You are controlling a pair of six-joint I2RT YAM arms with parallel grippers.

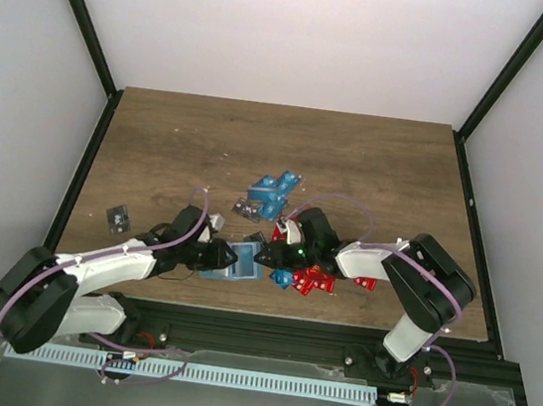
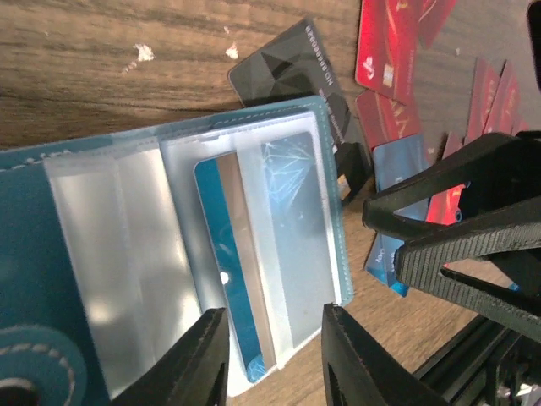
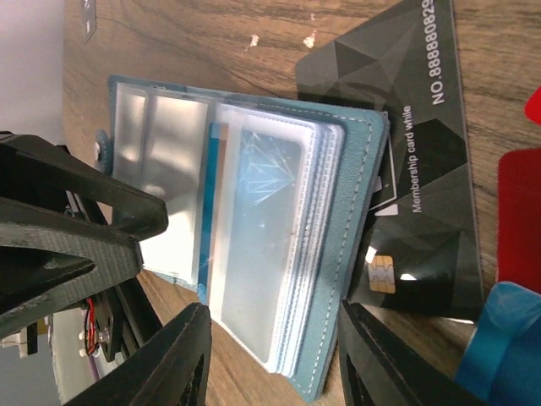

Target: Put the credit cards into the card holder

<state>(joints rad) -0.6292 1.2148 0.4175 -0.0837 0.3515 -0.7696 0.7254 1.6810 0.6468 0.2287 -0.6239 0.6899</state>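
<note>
The teal card holder lies open near the table's front edge, its clear sleeves up. In the left wrist view a bright blue card sits in one sleeve of the holder. My left gripper is open, its fingers either side of that sleeve's near corner. My right gripper is open over the stacked sleeves and the cover edge of the holder. A black membership card lies partly under the holder. Red cards lie right of it, blue cards behind.
A lone black card lies at the left and another behind the holder. The two grippers face each other closely across the holder. The table's front edge and the metal rail are just below.
</note>
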